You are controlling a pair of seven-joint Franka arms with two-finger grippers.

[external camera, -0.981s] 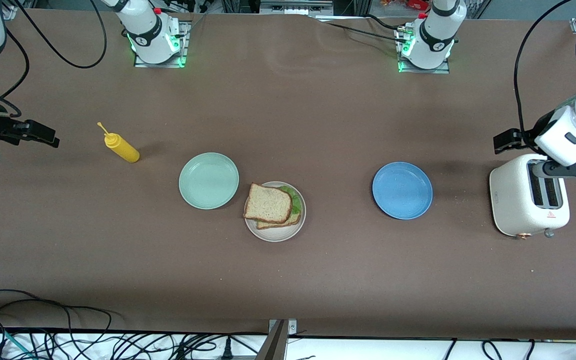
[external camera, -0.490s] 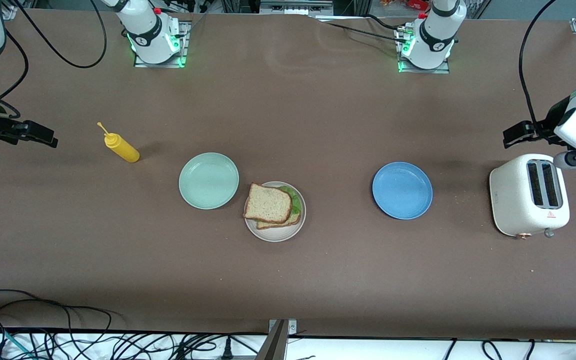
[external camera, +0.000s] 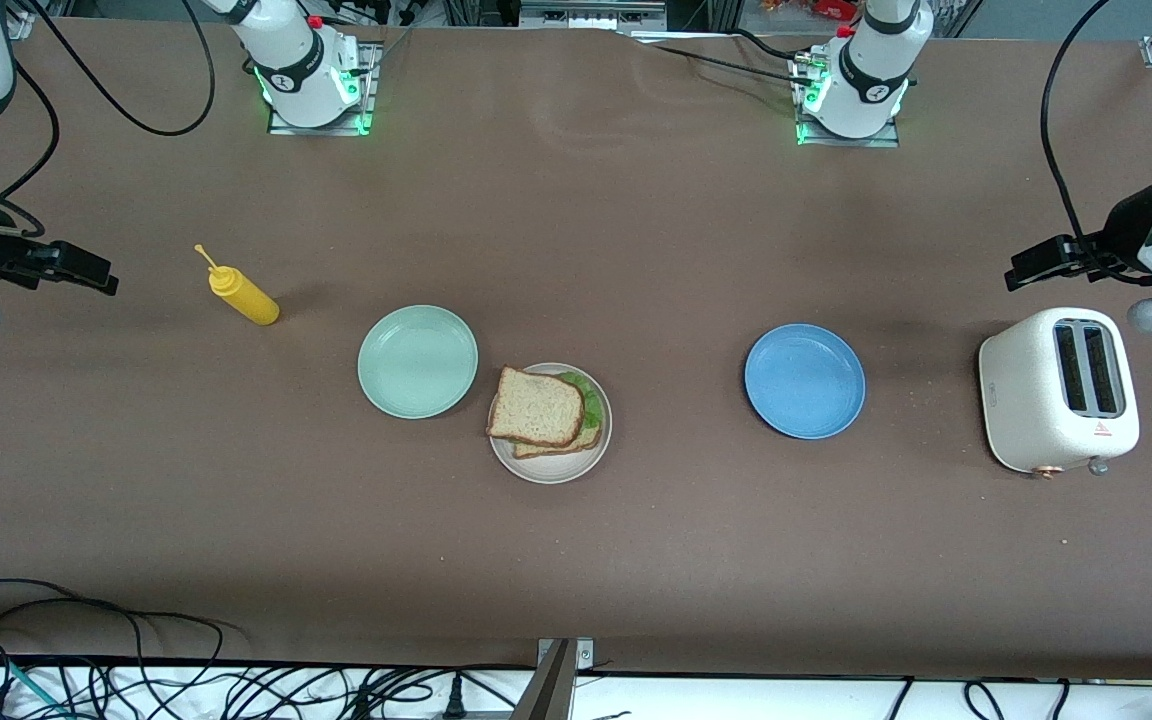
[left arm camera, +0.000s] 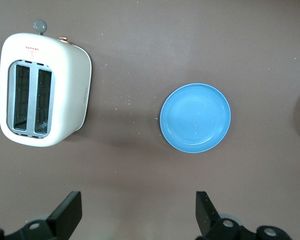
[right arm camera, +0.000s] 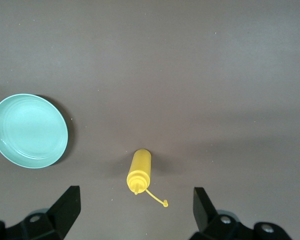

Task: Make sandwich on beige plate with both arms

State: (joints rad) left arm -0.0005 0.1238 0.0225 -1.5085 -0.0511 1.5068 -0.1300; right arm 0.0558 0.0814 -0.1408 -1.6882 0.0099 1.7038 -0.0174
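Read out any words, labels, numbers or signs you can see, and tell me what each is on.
Toaster: red print beside the slots, too small to read.
Toaster: small red warning triangle, nothing legible.
Arm bases: round dark logo marks, unreadable.
Nothing else carries text.

Three plates lie on the table (external camera: 636, 560): one mint (external camera: 417, 361), one beige (external camera: 551, 466), one blue (external camera: 804, 381). One sandwich (external camera: 539, 410) is there, made of two bread slices with one lettuce leaf (external camera: 591, 400) between them. There is one yellow bottle (external camera: 243, 294) and one white toaster (external camera: 1057, 402) with two slots. Two arms reach in, each with two fingers.
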